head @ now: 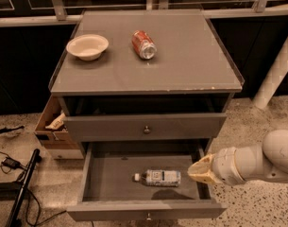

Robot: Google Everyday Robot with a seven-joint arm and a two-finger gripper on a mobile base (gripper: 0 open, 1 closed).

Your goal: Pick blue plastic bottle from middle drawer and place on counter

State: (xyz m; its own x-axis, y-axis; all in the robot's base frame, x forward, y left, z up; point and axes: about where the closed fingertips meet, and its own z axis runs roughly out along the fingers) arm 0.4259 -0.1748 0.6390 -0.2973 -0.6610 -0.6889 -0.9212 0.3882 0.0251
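Cream claw (194, 170) level, right of bottle (160, 177)

No text can be read; the label on the blue plastic bottle (160, 177) bears illegible dark print; the gripper (200, 170) hangs at the right edge of the middle drawer (110, 178).

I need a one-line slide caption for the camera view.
Gripper at the right side of the open middle drawer, near the blue plastic bottle lying inside.

Smooth white rounded arm (249, 162), bulbous joint, tan-yellow gripper (197, 170) at the right side of the middle drawer (113, 176).
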